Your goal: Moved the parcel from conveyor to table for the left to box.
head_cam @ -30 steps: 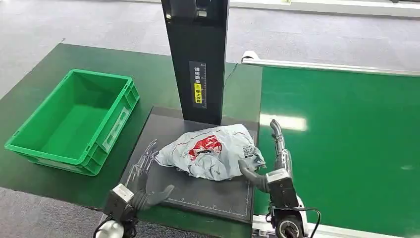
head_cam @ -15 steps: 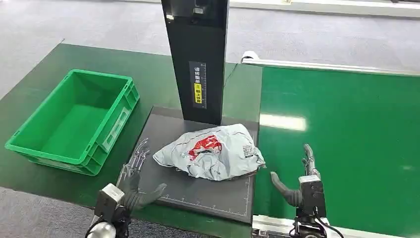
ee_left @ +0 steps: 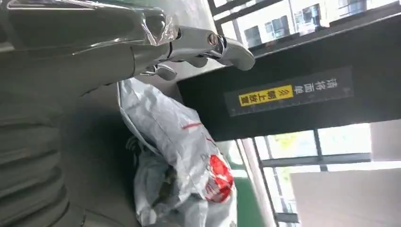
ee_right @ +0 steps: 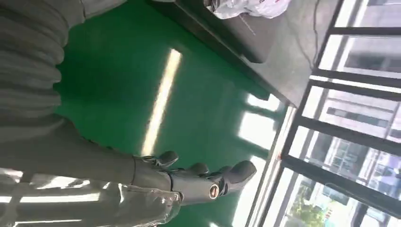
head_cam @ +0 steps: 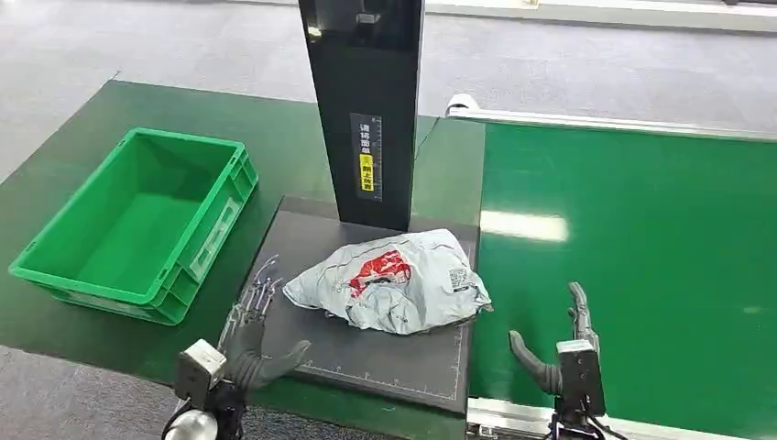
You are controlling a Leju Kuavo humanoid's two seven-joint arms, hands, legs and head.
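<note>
Since the parcel [head_cam: 389, 280] lies free on the dark platform [head_cam: 385, 362], right hand [head_cam: 563, 353] hangs spread and empty over the conveyor [head_cam: 641, 238] while left hand [head_cam: 252, 335], fingers apart, waits beside it to box it.

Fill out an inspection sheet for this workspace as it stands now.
Surface: dark green table; black scale platform on it; green conveyor alongside.
Job's things: grey parcel with red print lies crumpled on the platform; green box stands on the table, nothing seen inside.
Clutter: nothing seen.
Hands: left hand open, beside the parcel; right hand open over the conveyor, apart from the parcel.
Cables: thin cable behind the black scanner column.
Surroundings: grey floor.
</note>
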